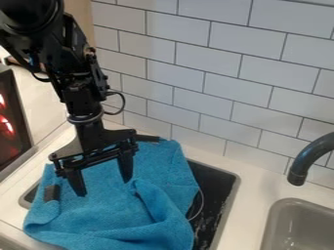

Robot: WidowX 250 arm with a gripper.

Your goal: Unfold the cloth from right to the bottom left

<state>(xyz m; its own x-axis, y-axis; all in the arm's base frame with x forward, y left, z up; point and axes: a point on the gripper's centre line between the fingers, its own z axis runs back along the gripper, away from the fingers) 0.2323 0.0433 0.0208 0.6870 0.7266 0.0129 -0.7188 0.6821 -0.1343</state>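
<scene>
A blue cloth lies spread over a dark sink basin, rumpled, with a raised fold at its lower right and its left part hanging over the basin's rim. Above the cloth's upper left half hangs the black gripper, coming from the upper left. Its two fingers stand wide apart and point down, with no cloth visibly pinched between them. The right fingertip is close to the top of the fold; whether it touches the cloth I cannot tell.
The dark basin shows to the right of the cloth, where a thin wire loop lies. Farther right are a black faucet and a grey sink. A tiled wall rises behind, and a dark appliance with red glow stands at the left edge.
</scene>
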